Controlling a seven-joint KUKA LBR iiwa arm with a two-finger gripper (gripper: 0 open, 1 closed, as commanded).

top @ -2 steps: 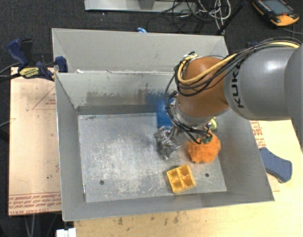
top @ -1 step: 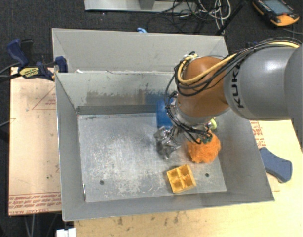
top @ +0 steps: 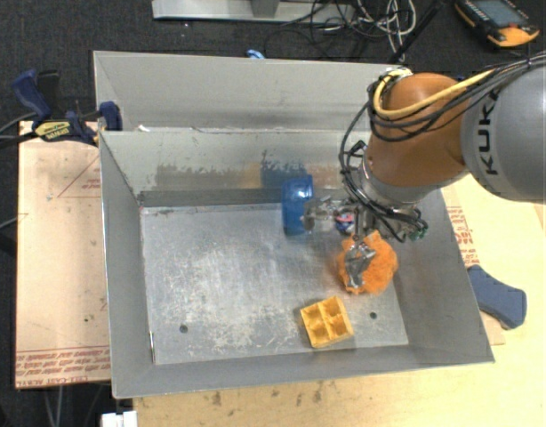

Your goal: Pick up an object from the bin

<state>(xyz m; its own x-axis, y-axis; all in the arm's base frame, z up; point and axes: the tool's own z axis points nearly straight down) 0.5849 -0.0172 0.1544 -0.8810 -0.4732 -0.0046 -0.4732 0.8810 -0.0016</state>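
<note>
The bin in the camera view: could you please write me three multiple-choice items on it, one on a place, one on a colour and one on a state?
1. Where does the blue cup lie?
A. in the front left corner
B. by the back wall of the bin
C. on top of the waffle piece

2. What colour is the lumpy thing under the gripper?
A. green
B. white
C. orange

3. How does the yellow waffle piece lie?
A. flat on the floor, alone
B. leaning on a side wall
C. under the cup

Answers: B, it sits at the foot of the back wall; C, orange shows beneath the gripper; A, it rests flat near the front, touching nothing.
</note>
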